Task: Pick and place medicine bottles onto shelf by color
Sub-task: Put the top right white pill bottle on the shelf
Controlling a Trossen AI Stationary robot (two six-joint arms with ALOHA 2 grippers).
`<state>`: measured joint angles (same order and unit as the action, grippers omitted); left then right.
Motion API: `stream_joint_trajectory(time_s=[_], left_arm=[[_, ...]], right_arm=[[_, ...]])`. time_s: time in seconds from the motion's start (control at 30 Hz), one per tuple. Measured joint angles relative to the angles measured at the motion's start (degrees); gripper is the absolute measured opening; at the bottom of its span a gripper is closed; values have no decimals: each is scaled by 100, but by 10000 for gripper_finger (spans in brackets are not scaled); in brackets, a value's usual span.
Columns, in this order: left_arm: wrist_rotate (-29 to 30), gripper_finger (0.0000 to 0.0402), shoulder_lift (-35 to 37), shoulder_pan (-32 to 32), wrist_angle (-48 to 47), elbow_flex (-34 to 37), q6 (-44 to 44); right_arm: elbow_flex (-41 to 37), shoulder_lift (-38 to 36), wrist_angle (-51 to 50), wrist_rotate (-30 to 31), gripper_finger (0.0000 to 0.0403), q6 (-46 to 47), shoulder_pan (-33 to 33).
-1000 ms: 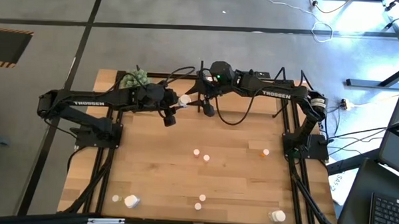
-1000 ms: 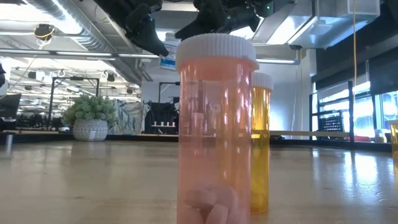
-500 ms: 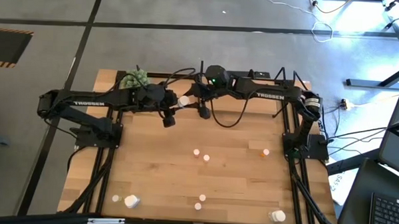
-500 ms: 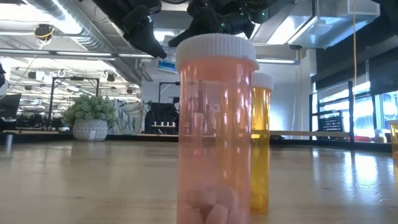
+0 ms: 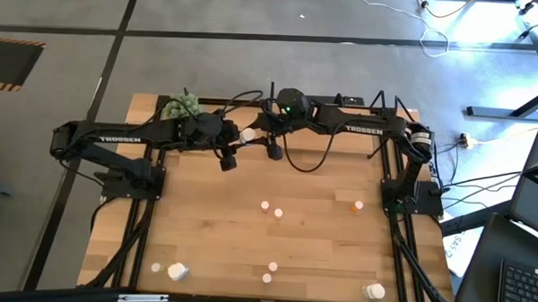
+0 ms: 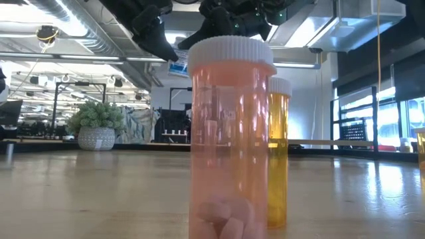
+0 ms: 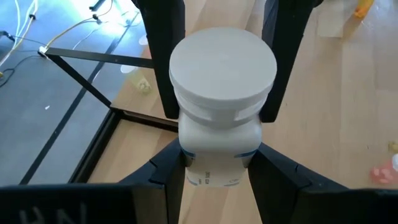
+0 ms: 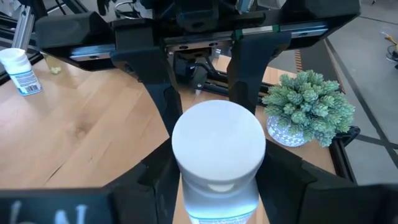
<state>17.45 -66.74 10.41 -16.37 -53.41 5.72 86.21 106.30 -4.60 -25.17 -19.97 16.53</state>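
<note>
Over the far middle of the table (image 5: pixel 204 220), clear of the wood: left gripper (image 7: pixel 217 163) clamped on the body of a large white bottle (image 7: pixel 222 62), one dark finger pressed to each side. Met head-on by the right gripper (image 8: pixel 217 177), closed on the same bottle from the opposite side, fingers tight against the sides just below the white cap. Held roughly upright between the two grippers, cap up, with no gap seen at either pair of fingers.

Just behind the left gripper, at the table's far edge: a green spiky plant (image 5: pixel 183 105) in a pale pot.

Well nearer the front than both grippers, standing loose on the wood: two small white-capped bottles (image 5: pixel 265 206) side by side, a white-capped orange bottle (image 5: pixel 358 206) off toward the right arm's base, and another small pair (image 5: pixel 272 268) nearer still. Farthest from the grippers, near the front corners: a larger white bottle (image 5: pixel 177 271) on the left arm's side and a second one (image 5: pixel 374 291) on the right arm's side.

Seen at table height below both grippers: a pink see-through bottle (image 6: pixel 231 133) with a white cap, an amber bottle (image 6: pixel 279 153) just behind it.
</note>
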Motion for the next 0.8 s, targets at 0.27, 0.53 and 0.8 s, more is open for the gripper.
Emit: stream_joint_trajectory(time_s=[0.27, 0.53, 0.8], left_arm=[[-11, 145, 0, 7, -8, 0, -92], [0, 159, 0, 7, -37, -2, 54], [-120, 162, 0, -39, -61, -2, 181]], right_arm=[[0, 2, 7, 0, 178, 22, 0], [0, 2, 15, 24, 177, 35, 0], [-2, 4, -13, 10, 175, 148, -4]])
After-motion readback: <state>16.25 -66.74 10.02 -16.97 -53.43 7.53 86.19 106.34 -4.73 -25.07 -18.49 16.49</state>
